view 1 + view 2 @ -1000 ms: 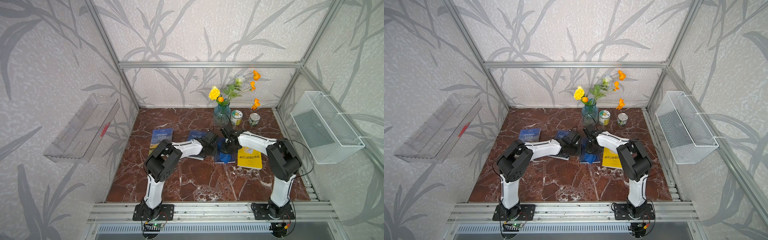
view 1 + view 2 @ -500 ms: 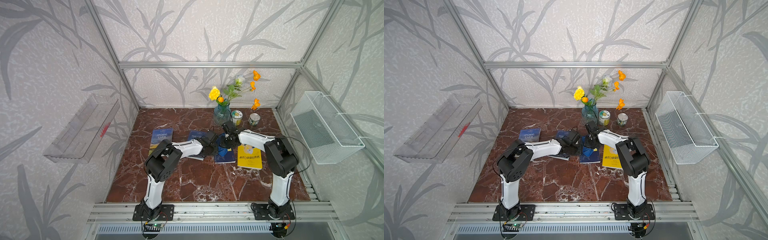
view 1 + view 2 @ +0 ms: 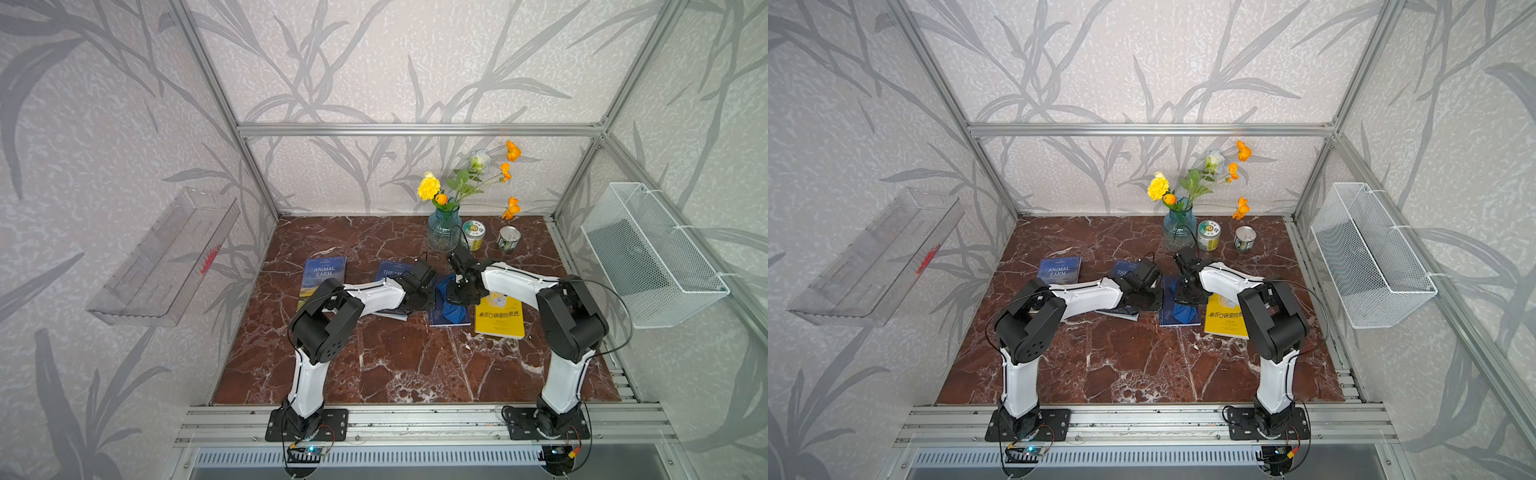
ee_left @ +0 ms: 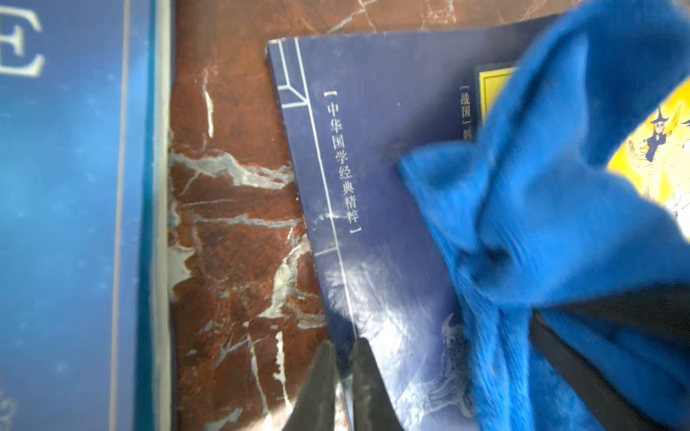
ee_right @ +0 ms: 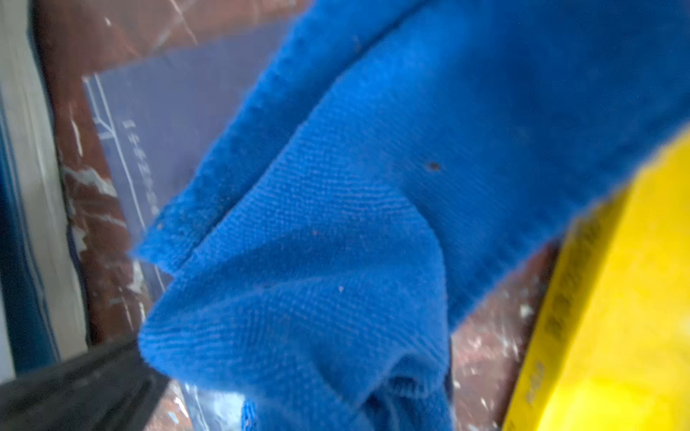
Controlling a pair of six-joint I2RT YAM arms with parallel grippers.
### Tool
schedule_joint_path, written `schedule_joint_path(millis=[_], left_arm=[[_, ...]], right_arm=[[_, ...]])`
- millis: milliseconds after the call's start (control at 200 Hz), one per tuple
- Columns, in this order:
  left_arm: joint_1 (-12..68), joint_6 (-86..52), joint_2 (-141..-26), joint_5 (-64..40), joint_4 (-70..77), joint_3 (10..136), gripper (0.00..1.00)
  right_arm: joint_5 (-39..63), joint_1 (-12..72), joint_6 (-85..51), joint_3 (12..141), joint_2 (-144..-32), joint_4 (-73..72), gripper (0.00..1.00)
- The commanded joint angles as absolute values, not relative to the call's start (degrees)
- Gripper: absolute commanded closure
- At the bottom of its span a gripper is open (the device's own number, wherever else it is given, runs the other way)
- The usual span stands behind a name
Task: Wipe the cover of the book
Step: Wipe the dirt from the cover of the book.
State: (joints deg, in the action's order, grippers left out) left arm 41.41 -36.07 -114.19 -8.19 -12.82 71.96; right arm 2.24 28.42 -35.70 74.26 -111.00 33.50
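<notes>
Left wrist view: a dark blue book (image 4: 392,168) lies flat on the marble, with a bunched blue cloth (image 4: 560,224) on its cover.

Directly over the cover, the right gripper (image 3: 460,291) pinches the cloth from above. The left gripper (image 4: 343,347), jaws nearly together and holding nothing, has its tips at the book's bound edge. A yellow book (image 3: 498,320) lies just beside the right gripper, and a second blue book (image 3: 388,270) lies under the left arm. Beyond both grippers stand a vase of flowers (image 3: 444,232) and two cans (image 3: 473,235). The tabletop (image 3: 395,365) is red-brown, white-veined marble. Leaf-patterned walls enclose it, with a clear shelf (image 3: 166,262) on the left and a wire basket (image 3: 648,257) on the right.
</notes>
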Motion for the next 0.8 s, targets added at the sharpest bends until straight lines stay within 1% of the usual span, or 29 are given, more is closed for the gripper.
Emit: schedule_joint_path(millis=[0,70,160,440,530,650,795], left_arm=[[41.1,-35.9,-117.5,-7.4,-18.6,70.5,0.89],[41.1,-35.9,-117.5,-7.4,-18.6,70.5,0.89],[41.1,-35.9,-117.5,-7.4,-18.6,70.4,0.89],[41.1,-36.1,-117.7,-7.8,-18.8,70.6,0.94],[41.0,-36.1,-117.5,-7.8,-18.7,70.5,0.94],[41.0,-36.0,-118.1,-7.8,-18.8,70.8,0.97],[41.1,-36.0,-118.5,-8.0,-18.9,71.0,0.98]], right_arm=[[-0.6,28.0,-34.4,76.3,-119.1,38.4,0.95],[-0.2,28.1,-34.7,76.9,-120.3,38.5,0.95],[1.3,28.4,-35.4,74.2,-118.9,37.1,0.95],[1.7,30.9,-36.2,57.2,-105.9,34.6,0.95],[2.5,30.9,-38.1,54.0,-103.1,33.4,0.95],[1.8,29.4,-37.0,56.7,-104.7,34.1,0.95],[2.9,25.0,-34.9,65.3,-112.2,34.7,0.95]])
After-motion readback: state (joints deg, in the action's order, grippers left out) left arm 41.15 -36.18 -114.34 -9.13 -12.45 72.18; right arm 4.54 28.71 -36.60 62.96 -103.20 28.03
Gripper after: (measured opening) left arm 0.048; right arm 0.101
